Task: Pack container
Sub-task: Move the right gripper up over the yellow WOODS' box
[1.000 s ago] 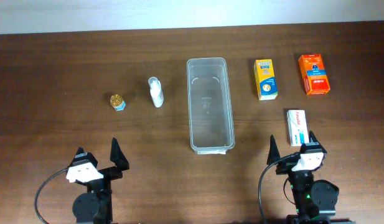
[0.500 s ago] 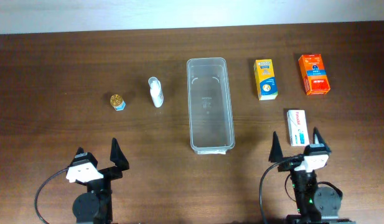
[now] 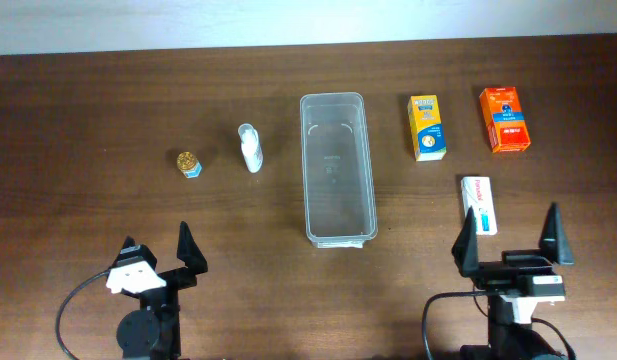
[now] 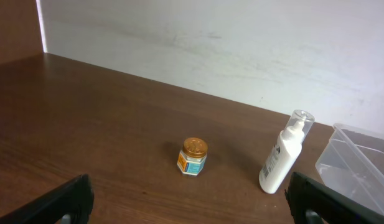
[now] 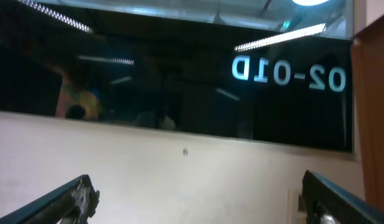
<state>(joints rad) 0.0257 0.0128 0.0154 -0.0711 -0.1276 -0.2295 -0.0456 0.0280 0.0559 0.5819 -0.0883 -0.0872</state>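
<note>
Left hand (image 3: 156, 243), right hand (image 3: 510, 235) shown wide, empty. Right wrist view aimed off tabletop (image 3: 88, 120); nearby white box (image 3: 479, 204) perhaps nudged if approached blind.

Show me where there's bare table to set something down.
Bare wooden table lies left of the small gold-lidded jar, and in front of the long clear plastic container. Right of the container is crowded: yellow box, orange box, white box.

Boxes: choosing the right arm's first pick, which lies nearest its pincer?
The white box, just ahead of the right pincer; yellow box and orange box lie farther back.
</note>
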